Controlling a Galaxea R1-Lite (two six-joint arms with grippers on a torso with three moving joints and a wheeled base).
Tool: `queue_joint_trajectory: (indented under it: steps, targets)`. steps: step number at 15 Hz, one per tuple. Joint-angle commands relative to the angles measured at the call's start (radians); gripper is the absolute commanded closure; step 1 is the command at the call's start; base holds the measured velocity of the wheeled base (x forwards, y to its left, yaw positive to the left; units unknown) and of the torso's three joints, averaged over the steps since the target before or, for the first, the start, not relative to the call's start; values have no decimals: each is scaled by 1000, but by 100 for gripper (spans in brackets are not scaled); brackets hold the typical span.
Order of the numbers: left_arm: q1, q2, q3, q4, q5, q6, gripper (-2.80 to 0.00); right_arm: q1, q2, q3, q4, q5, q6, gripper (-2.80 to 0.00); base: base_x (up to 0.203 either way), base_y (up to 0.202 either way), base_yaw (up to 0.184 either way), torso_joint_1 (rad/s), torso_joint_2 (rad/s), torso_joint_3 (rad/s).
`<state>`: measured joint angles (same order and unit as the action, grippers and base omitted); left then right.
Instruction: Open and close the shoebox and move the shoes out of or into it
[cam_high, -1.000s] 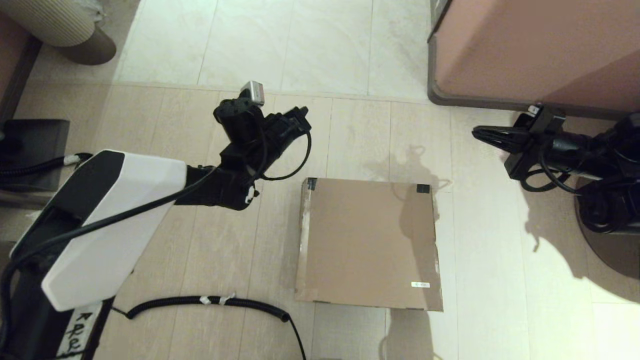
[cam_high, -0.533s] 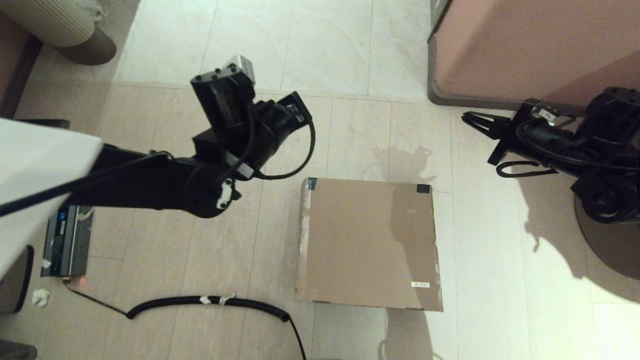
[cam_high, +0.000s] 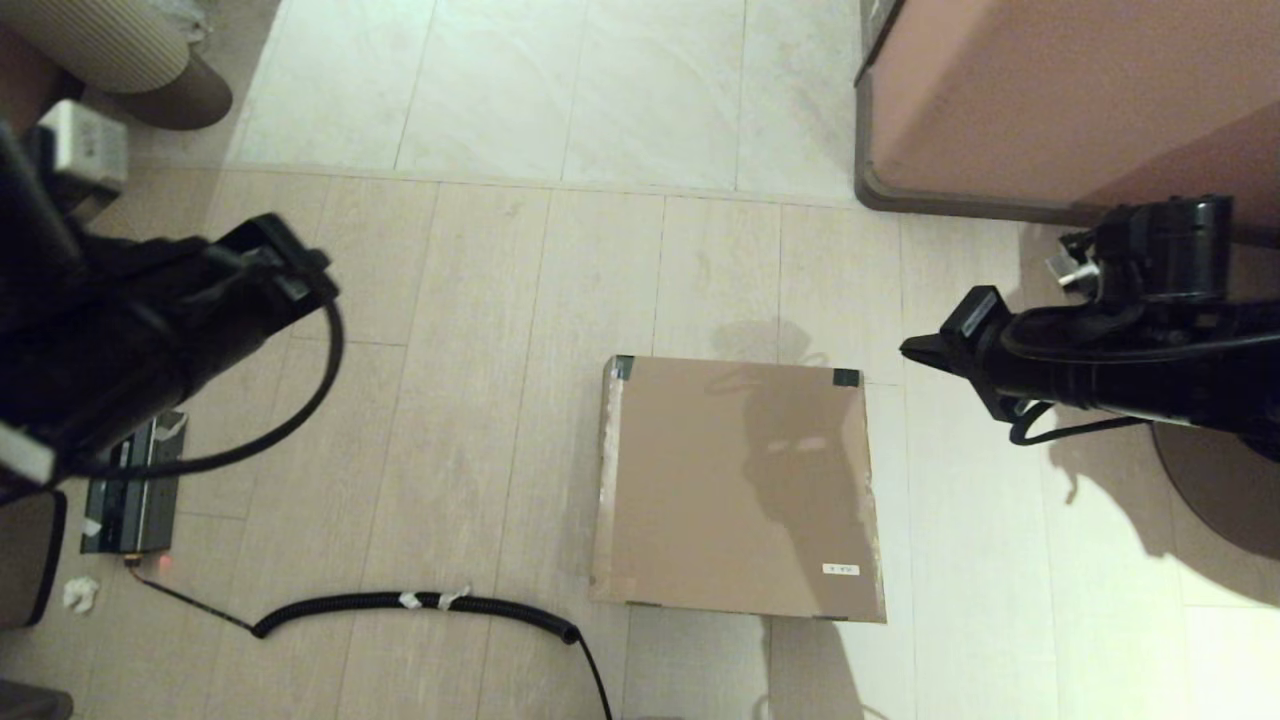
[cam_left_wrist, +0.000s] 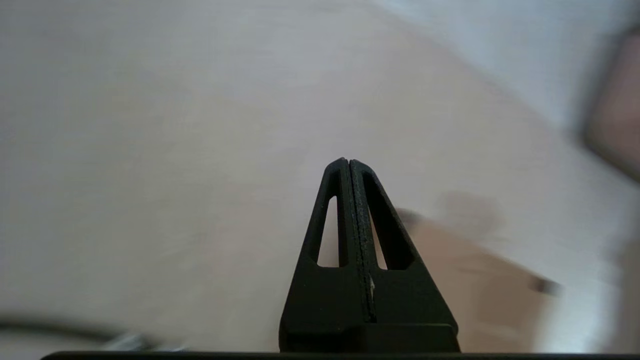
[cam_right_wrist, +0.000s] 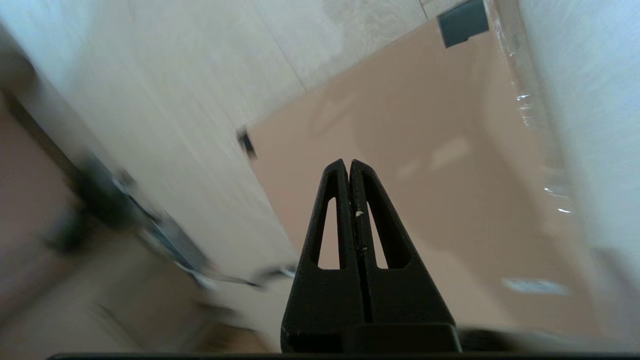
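Note:
The shoebox (cam_high: 738, 485) is a plain brown cardboard box lying shut on the floor, with dark tape on its two far corners and a small white label near the front right. No shoes show in any view. My right gripper (cam_high: 907, 347) hovers just off the box's far right corner, pointing at it, fingers shut on nothing. The right wrist view has that gripper (cam_right_wrist: 348, 161) above the lid of the shoebox (cam_right_wrist: 425, 150). My left gripper (cam_high: 300, 270) is far out to the left, shut and empty. From the left wrist, the gripper (cam_left_wrist: 348, 161) has the blurred shoebox (cam_left_wrist: 475, 280) beyond it.
A large pinkish-brown cabinet (cam_high: 1060, 100) stands at the back right. A black coiled cable (cam_high: 420, 604) lies on the floor left of the box's front. A black device (cam_high: 130, 490) and a paper scrap (cam_high: 78, 593) lie at far left. A dark round base (cam_high: 1220, 490) sits at right.
My left arm has swung away from the box to the far left, closer to the camera. My right gripper has come nearer and lower, toward the box's far right corner. The box has not moved.

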<state>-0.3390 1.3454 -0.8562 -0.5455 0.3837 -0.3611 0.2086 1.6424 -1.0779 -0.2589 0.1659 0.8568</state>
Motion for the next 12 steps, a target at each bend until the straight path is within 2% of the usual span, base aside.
queue_joint_trajectory:
  steps: [1, 3, 4, 5, 6, 8, 10, 11, 12]
  targets:
    - [149, -184, 127, 6, 13, -2, 0, 9, -236, 37, 57, -14, -141, 0, 0, 0, 0, 0, 0, 0]
    - [355, -292, 255, 17, 25, -2, 0, -67, -464, 102, 121, -28, -247, 0, 0, 0, 0, 0, 0, 0]
    - [413, -382, 337, 20, 26, -1, 0, -123, -589, 141, 166, -34, -290, 0, 0, 0, 0, 0, 0, 0]
    - [429, -469, 411, 26, 17, 12, 0, -167, -705, 183, 227, -38, -345, 0, 0, 0, 0, 0, 0, 0]
    - [426, -561, 486, 40, -14, 54, 0, -202, -822, 240, 306, -46, -441, 0, 0, 0, 0, 0, 0, 0]
    - [416, -737, 623, 120, -125, 172, 0, -247, -1010, 432, 424, -74, -656, 0, 0, 0, 0, 0, 0, 0]
    - [409, -895, 714, 327, -240, 310, 0, -275, -1174, 625, 484, -96, -796, 0, 0, 0, 0, 0, 0, 0]
    - [407, -957, 740, 440, -272, 370, 0, -283, -1238, 698, 500, -104, -834, 0, 0, 0, 0, 0, 0, 0]
    - [406, -1022, 770, 505, -291, 411, 0, -288, -1295, 772, 505, -109, -858, 0, 0, 0, 0, 0, 0, 0]
